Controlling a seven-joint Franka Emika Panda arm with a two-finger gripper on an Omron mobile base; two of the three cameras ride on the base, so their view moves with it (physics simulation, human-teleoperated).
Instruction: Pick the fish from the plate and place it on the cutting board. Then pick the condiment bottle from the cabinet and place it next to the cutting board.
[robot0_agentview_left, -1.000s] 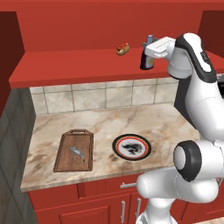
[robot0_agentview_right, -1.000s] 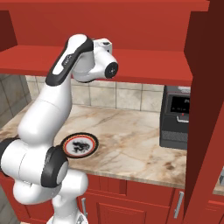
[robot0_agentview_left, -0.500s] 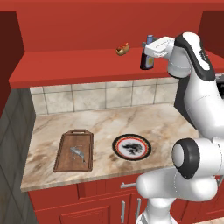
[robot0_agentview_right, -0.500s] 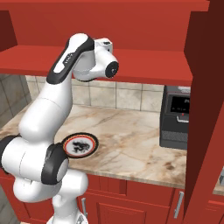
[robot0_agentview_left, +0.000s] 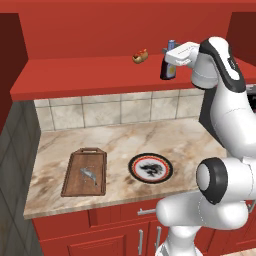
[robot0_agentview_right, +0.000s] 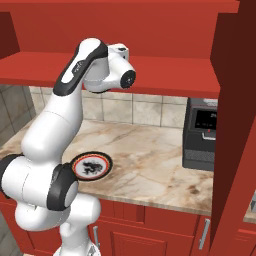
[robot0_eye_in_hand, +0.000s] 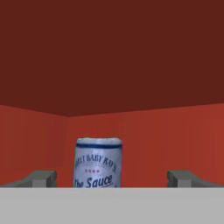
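The fish (robot0_agentview_left: 89, 175) already lies on the board (robot0_agentview_left: 85, 173) at the left end of the counter (robot0_agentview_left: 195, 140), with the plate (robot0_agentview_left: 151, 167) just right of it near the front edge, so the first half of the task looks done. The bottle (robot0_agentview_left: 168, 67) stands upright on the cabinet (robot0_agentview_left: 90, 75) shelf, toward its right end, well right of a small hot dog (robot0_agentview_left: 140, 56).

The gripper (robot0_eye_in_hand: 111, 178) is level with the shelf and pointed into the cabinet. Its jaws are spread as wide as they go and grip nothing. In the hand view the bottle (robot0_eye_in_hand: 98, 162) stands straight ahead between the two fingertips (robot0_eye_in_hand: 41, 178), a little nearer the one on the left of that view, with clear gaps on both sides. Its long axis is vertical, square across the line of closing, so the coming move seems to be a short push forward and then a squeeze around the body.

Against the earlier frames, the hand has crept slightly closer to the bottle; the base, the bottle and the counter items have not shifted.
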